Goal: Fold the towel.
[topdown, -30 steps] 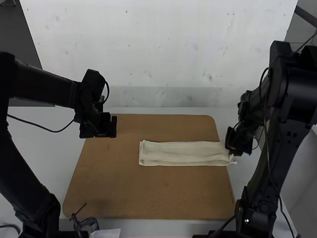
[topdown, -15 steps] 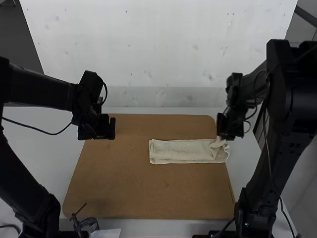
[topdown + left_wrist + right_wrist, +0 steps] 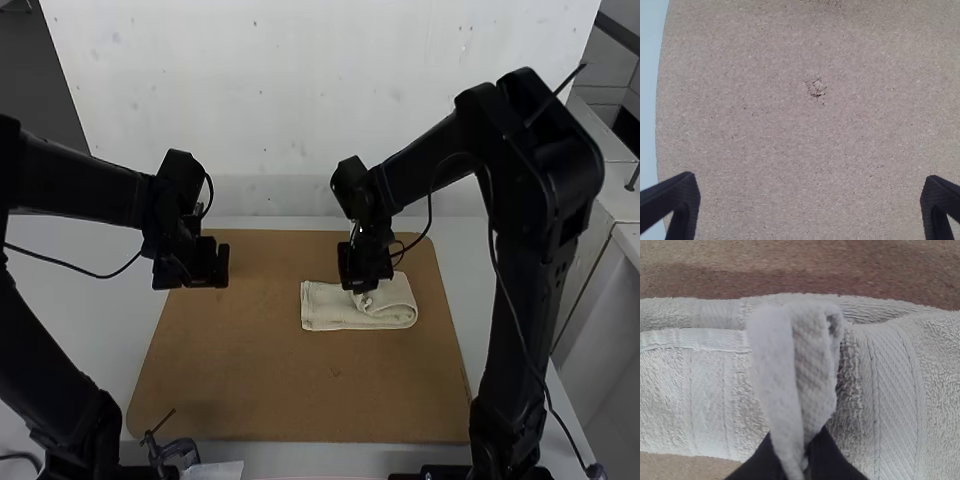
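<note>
The right arm stood bent high, the right gripper (image 3: pixel 366 284) pinching the towel's (image 3: pixel 325 307) folded-back end, right of the board's (image 3: pixel 250 385) middle. Above its far left, the left gripper (image 3: pixel 208 274) had its fingers spread wide.

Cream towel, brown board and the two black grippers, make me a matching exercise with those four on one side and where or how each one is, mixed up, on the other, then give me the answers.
Things
1. Cream cloth towel
2. Flat brown board
3. Black left gripper
4. Black right gripper

Place or state
A. Fingers apart, above the board
B. Beneath the towel
C. Fingers closed on a pinch of the towel
D. A strip with one end turned back over itself

Pairs: 1-D, 2-B, 3-A, 4-C
</note>
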